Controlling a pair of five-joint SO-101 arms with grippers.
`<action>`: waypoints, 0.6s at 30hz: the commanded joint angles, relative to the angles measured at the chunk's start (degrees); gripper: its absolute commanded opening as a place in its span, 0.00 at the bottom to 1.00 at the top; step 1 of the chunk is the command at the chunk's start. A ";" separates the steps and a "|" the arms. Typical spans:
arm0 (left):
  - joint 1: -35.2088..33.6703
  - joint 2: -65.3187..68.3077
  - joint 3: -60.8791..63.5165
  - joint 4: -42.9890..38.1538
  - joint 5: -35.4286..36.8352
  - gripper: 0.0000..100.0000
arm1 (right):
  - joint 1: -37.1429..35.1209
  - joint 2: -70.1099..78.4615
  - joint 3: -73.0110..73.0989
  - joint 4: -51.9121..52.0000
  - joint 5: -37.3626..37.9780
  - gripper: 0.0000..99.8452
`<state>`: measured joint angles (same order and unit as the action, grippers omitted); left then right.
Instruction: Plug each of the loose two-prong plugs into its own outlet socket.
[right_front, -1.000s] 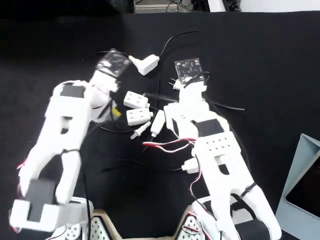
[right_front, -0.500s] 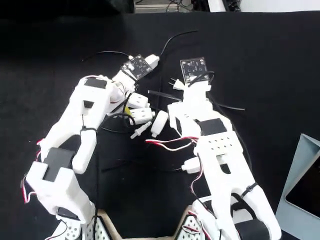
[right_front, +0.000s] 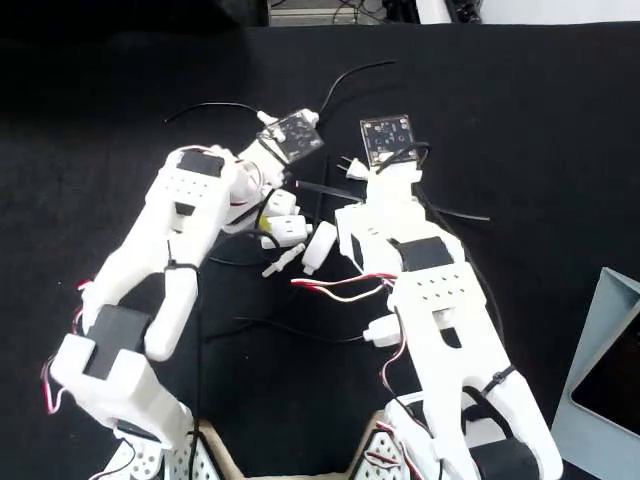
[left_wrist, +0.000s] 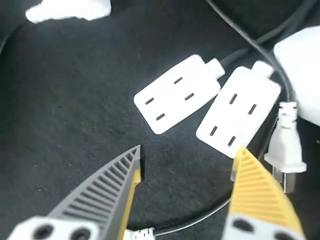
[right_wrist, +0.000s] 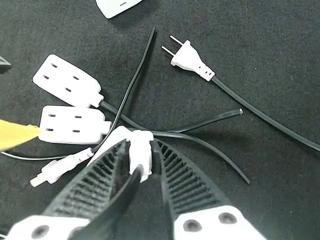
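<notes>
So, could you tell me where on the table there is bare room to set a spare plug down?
Bare cloth lies left of the left arm and on the far right, between the right arm, the grey box and the table's back edge. It is crowded between the arms, around the two outlets and the loose plug.

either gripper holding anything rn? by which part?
Right gripper clamps a white plug by its body. Left gripper is open, holding nothing.

White against black
The outlet sockets (left_wrist: 177, 93) were white with dark slots, the loose plug (right_wrist: 188, 59) and held plug (right_wrist: 140, 156) white, the cord (right_wrist: 260, 115) and table (right_front: 560, 120) black; the left gripper (left_wrist: 190, 152) ribbed grey and yellow, the right gripper (right_wrist: 141, 146) ribbed, seemingly black
</notes>
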<state>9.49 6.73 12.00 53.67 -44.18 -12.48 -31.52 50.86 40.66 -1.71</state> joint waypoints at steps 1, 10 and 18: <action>2.24 -0.35 -0.22 -1.41 -0.70 0.29 | 0.70 0.13 -2.95 -0.88 -0.09 0.01; 2.42 13.19 -7.08 -5.54 -0.44 0.29 | 0.53 0.13 -2.86 -0.88 -0.09 0.01; 3.30 13.98 -7.69 -5.45 3.52 0.20 | 0.53 0.13 -2.86 -0.88 -0.09 0.01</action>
<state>11.78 20.88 7.52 49.45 -42.51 -12.48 -31.52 50.86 40.66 -1.71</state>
